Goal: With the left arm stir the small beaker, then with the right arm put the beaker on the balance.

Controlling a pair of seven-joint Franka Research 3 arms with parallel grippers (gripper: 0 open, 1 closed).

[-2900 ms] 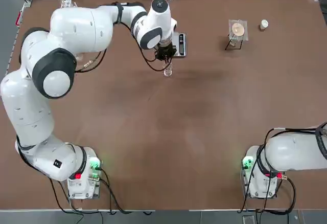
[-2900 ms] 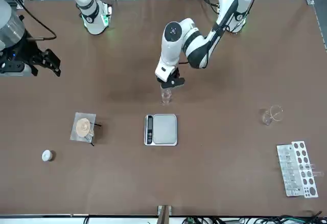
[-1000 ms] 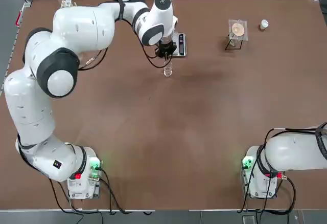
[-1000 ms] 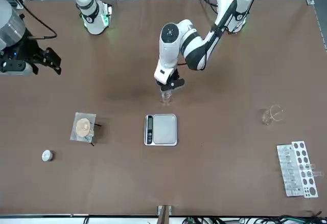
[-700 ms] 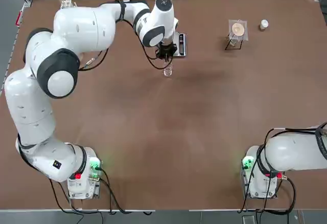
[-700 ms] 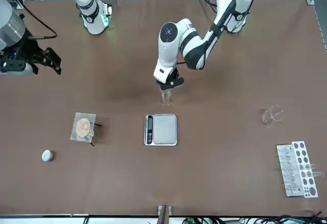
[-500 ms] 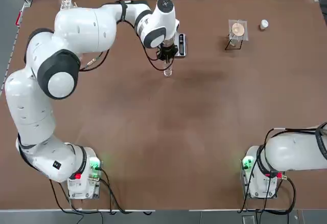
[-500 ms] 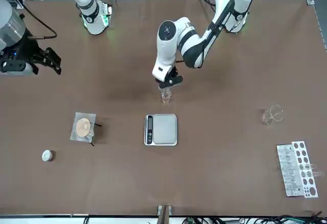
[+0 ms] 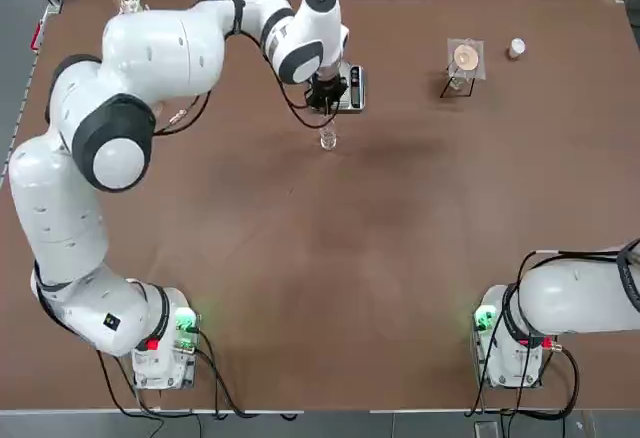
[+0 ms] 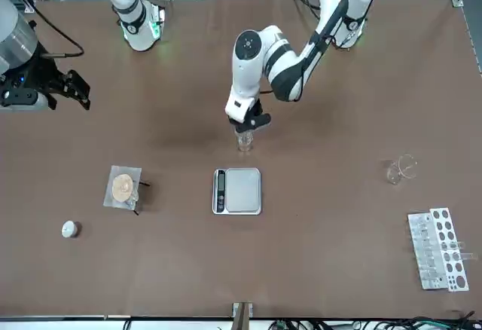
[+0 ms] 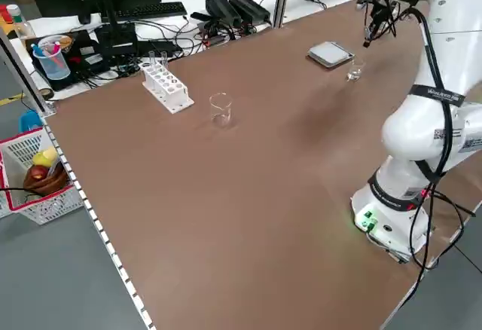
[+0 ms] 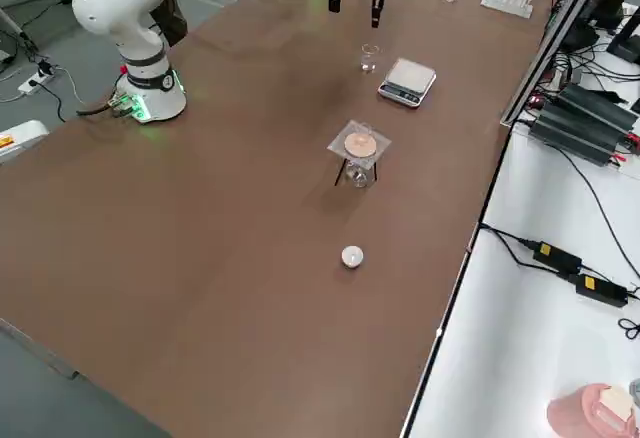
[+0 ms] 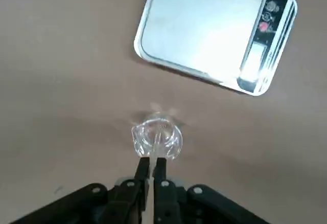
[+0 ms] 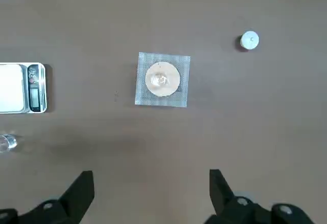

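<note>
Table: brown top, two white arms mounted along the near edge.

Left arm: stretched across to the far middle of the table, wrist bent down. Left gripper: poised straight over the small beaker, fingers pinched together with only a sliver between them. A thin clear rod seems to run from the fingertips down into the beaker; it is hard to make out in the glare.

Small beaker: tiny clear glass cup, upright on the table, just on the robot's side of the balance and not touching it. Also seen at and.

Balance: flat silver-grey scale, steel platter bare, dark display strip along one side.

Right arm: folded back near its own base, well away from the work. Right gripper: hanging high over the table, fingers spread wide, nothing between them.

Other items:
- gauze-topped little stand, to the right of the balance;
- small white-capped bottle, beyond the stand;
- larger clear beaker, well off to the robot's left;
- white test-tube rack, far left corner.
</note>
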